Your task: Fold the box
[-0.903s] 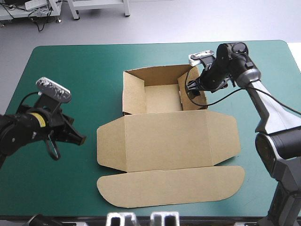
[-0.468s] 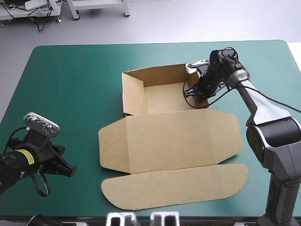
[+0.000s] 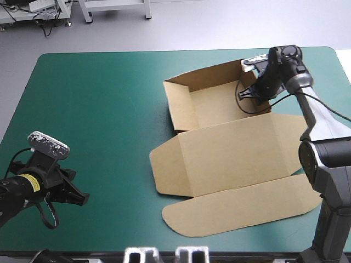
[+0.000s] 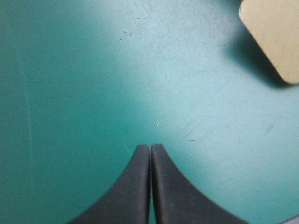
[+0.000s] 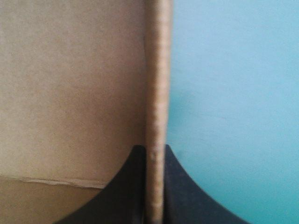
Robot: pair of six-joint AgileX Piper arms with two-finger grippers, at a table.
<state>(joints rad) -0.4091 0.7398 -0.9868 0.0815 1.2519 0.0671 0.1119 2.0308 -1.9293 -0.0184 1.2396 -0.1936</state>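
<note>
The box (image 3: 230, 148) lies right of the bench's (image 3: 98, 98) middle, walls raised, lid flat; the right claw (image 5: 154, 149) pinches the box's right wall, seemingly positioning it; the left claw (image 4: 150, 145) hangs closed and empty, well left of the box; next, it likely must approach.

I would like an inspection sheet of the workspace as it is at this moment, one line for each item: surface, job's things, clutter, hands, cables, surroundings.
Surface: teal-green cover, flat, with a few fine scratches in the left wrist view.
Job's things: box, brown, an open tray with walls raised on the far side; the lid lies flat toward the near edge. The whole sheet sits askew to the table's edges.
Clutter: nothing seen.
Hands: left hand shut, over bare cover near the table's left near corner, apart from the box. Right hand shut on the box, pinching the tray's right wall.
Cables: black ones looping at both grippers, more on the floor at the far left.
Surroundings: grey floor and a white metal rack beyond the table's far edge.
</note>
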